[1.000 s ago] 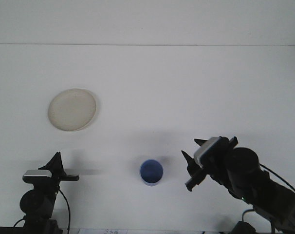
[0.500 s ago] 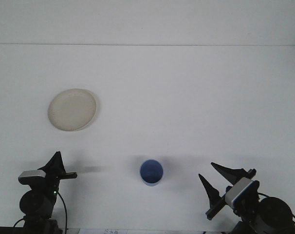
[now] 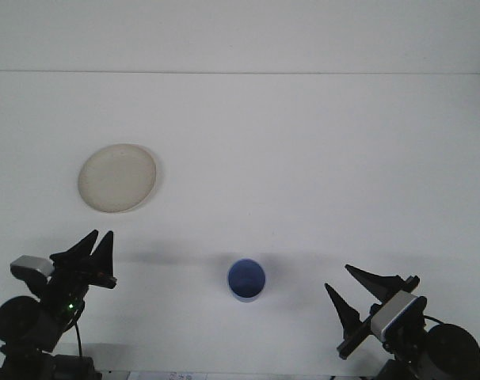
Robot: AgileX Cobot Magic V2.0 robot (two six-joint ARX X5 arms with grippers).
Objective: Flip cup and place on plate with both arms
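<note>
1. Cup point(image 3: 246, 279): small, round, blue w/ paler rim; seen from above, darker blue inside; can't tell for sure which end is up. Stands on the table point(image 3: 303, 158), low centre, between the two arms, touching neither.
2. Plate point(image 3: 118, 177): round, shallow, cream/off-white, matte, raised rim; upper left, well apart from cup.
3. Table: plain white, smooth, soft shadows near cup.
4. Left gripper point(image 3: 94, 252): black pointed fingers, narrow gap, holding nothing; bottom left.
5. Right gripper point(image 3: 359, 291): black tapered fingers spread wide, empty; bottom right, right of cup.
</note>
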